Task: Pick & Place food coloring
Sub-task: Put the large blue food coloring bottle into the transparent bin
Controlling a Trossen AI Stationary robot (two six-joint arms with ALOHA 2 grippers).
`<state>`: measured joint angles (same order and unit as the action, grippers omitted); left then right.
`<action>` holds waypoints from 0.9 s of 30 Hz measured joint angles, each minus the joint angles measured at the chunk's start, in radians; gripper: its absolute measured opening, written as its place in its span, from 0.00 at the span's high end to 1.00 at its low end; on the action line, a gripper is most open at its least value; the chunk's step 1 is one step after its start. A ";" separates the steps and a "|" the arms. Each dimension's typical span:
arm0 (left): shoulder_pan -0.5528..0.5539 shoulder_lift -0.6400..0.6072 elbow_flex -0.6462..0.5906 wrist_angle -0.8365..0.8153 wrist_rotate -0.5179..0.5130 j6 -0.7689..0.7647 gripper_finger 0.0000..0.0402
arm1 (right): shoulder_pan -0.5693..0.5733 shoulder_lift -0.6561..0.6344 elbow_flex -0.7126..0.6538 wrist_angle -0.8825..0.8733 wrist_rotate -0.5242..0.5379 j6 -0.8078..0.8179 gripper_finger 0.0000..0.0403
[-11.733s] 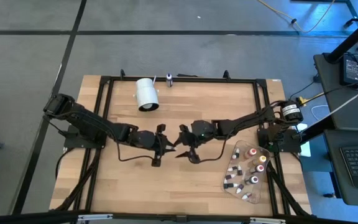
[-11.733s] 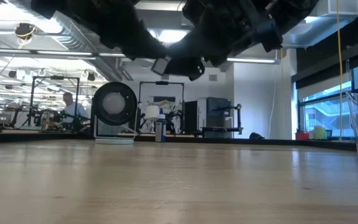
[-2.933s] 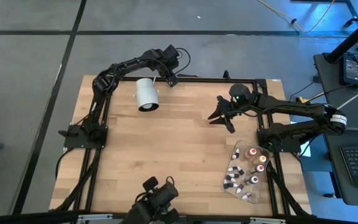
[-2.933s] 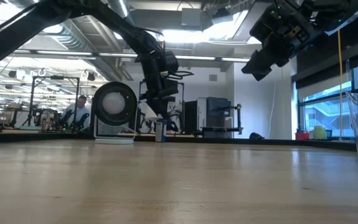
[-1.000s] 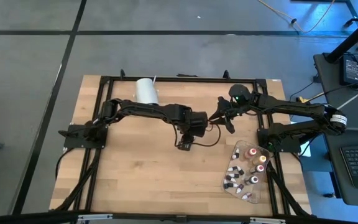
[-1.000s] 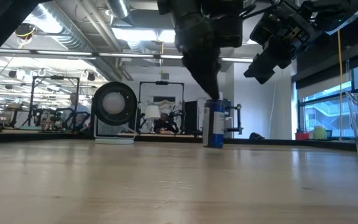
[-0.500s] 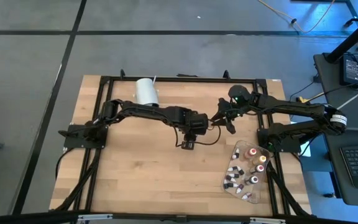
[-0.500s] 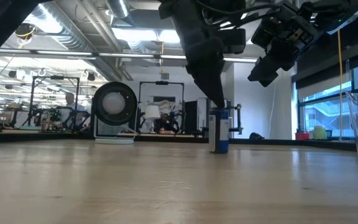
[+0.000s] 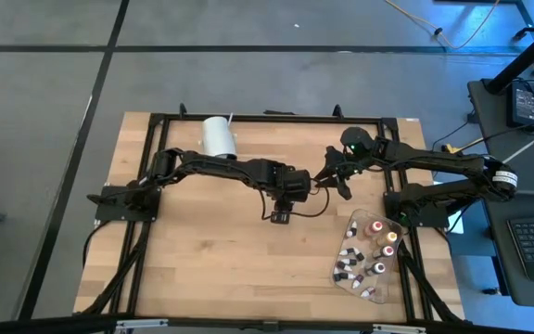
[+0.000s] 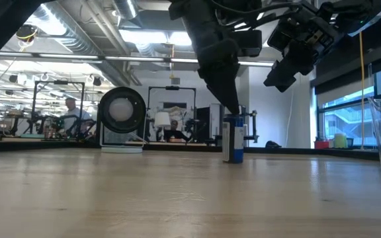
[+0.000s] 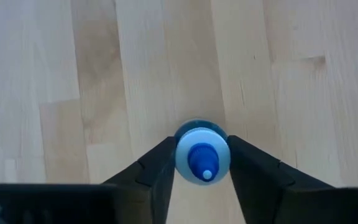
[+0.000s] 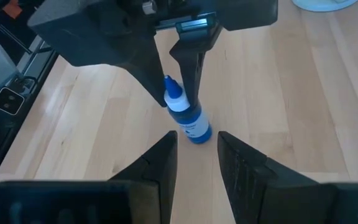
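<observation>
Bottle [image 10: 233, 139] of blue food coloring stands upright on the table [image 9: 211, 250] near its middle, well apart from the tray [image 9: 342, 243] of small bottles. Left gripper [image 9: 280, 215] straddles its cap, fingers [image 11: 154, 168] touching. Right gripper [image 9: 326, 173] hovers just beside, narrowly parted, holding nothing.

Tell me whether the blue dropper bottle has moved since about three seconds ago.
Yes. The blue dropper bottle then stood at the table's far edge beside the white cylinder; now it stands near the table's middle, between the left gripper fingers.
</observation>
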<state>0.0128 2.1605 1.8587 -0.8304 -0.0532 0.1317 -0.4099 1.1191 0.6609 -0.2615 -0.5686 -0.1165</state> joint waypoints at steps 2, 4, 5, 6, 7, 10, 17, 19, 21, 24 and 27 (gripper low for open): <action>0.000 0.000 0.000 -0.001 0.002 -0.004 0.61 | 0.000 0.000 0.000 0.000 0.000 0.000 0.71; 0.000 0.000 0.000 -0.001 0.002 -0.004 0.55 | 0.000 0.000 0.000 0.000 0.000 0.001 0.71; 0.000 0.000 0.000 -0.001 0.002 -0.004 0.52 | 0.000 0.000 0.000 -0.001 0.000 0.001 0.71; 0.000 0.000 0.002 -0.004 0.002 -0.005 0.49 | 0.000 0.000 0.000 -0.002 0.000 0.001 0.71; 0.000 0.000 0.007 -0.012 0.002 -0.007 0.46 | 0.000 0.000 0.000 -0.003 0.000 0.001 0.71; 0.000 -0.002 0.033 -0.010 0.003 -0.034 0.40 | 0.000 0.000 0.000 -0.003 0.000 0.000 0.71; 0.002 -0.066 0.058 -0.004 0.031 -0.039 0.38 | 0.000 0.000 0.000 -0.023 0.000 0.003 0.71; 0.005 -0.106 0.050 -0.002 0.034 -0.040 0.38 | 0.000 0.000 0.000 -0.039 0.000 0.003 0.71; 0.011 -0.164 0.009 0.068 0.047 -0.031 0.38 | 0.000 0.000 0.000 -0.053 0.000 0.003 0.71; 0.031 -0.257 -0.112 0.193 0.102 -0.025 0.37 | 0.002 0.000 0.000 -0.069 0.000 0.003 0.71; 0.054 -0.366 -0.289 0.347 0.138 -0.044 0.38 | 0.012 0.000 0.000 -0.070 0.000 0.002 0.71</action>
<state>0.0672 1.7950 1.5701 -0.4832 0.0846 0.0877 -0.3980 1.1191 0.6613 -0.3320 -0.5682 -0.1145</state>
